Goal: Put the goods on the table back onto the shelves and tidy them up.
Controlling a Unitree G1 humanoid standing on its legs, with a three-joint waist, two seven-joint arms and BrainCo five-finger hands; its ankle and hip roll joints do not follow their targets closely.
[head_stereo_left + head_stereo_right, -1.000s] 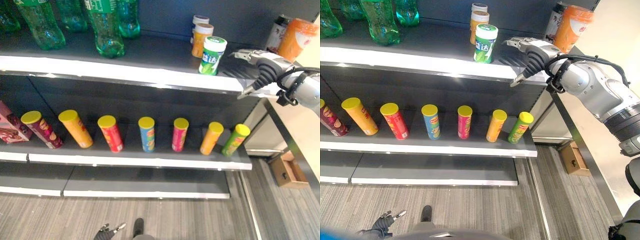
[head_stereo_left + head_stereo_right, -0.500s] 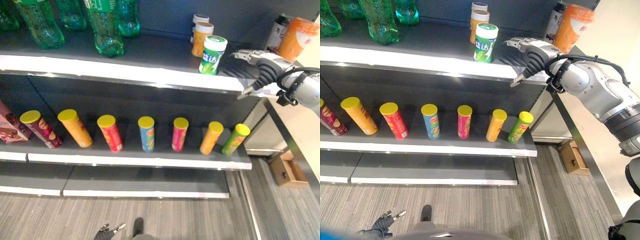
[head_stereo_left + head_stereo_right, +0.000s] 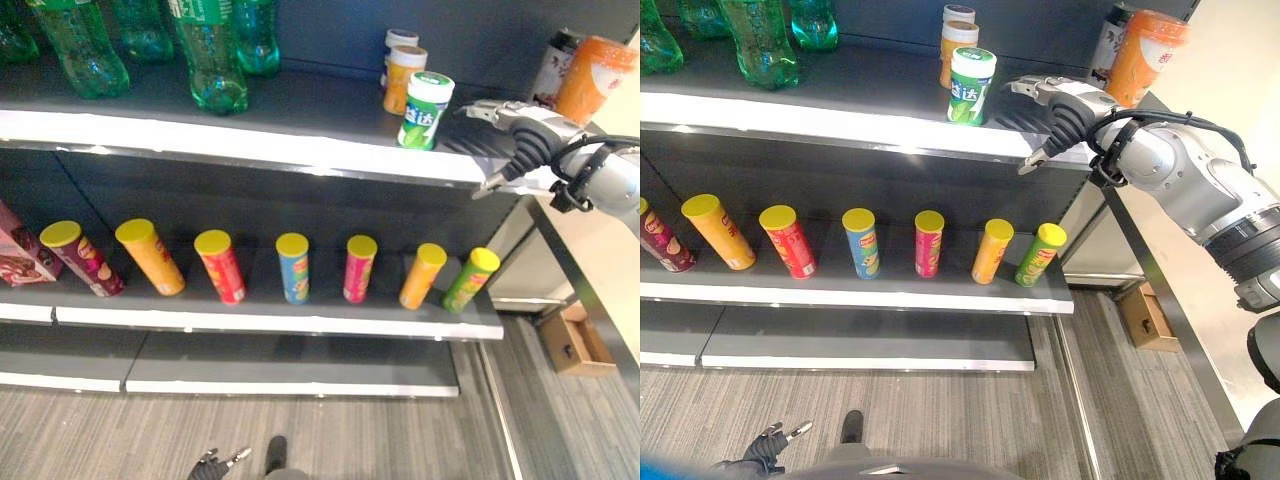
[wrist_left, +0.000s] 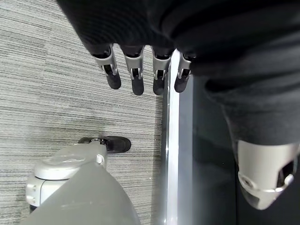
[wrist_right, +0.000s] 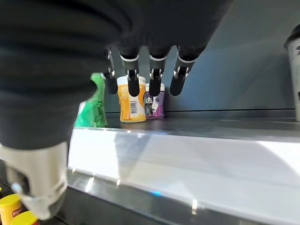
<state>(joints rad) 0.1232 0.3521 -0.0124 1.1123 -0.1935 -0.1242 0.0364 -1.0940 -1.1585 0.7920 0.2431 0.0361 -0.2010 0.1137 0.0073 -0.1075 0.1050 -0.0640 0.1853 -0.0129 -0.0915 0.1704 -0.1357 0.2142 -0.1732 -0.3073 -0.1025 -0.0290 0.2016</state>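
Hovering my right hand (image 3: 1065,100) with fingers relaxed and empty at the top shelf (image 3: 840,125) edge, I have the green gum jar (image 3: 971,86) just at its 9 o'clock, upright beside the orange jar (image 3: 959,45). My left hand (image 4: 140,77) hangs slack and empty near the floor. Judging by the neat chip cans (image 3: 928,243) at 7 o'clock below, shelving looks mostly done.
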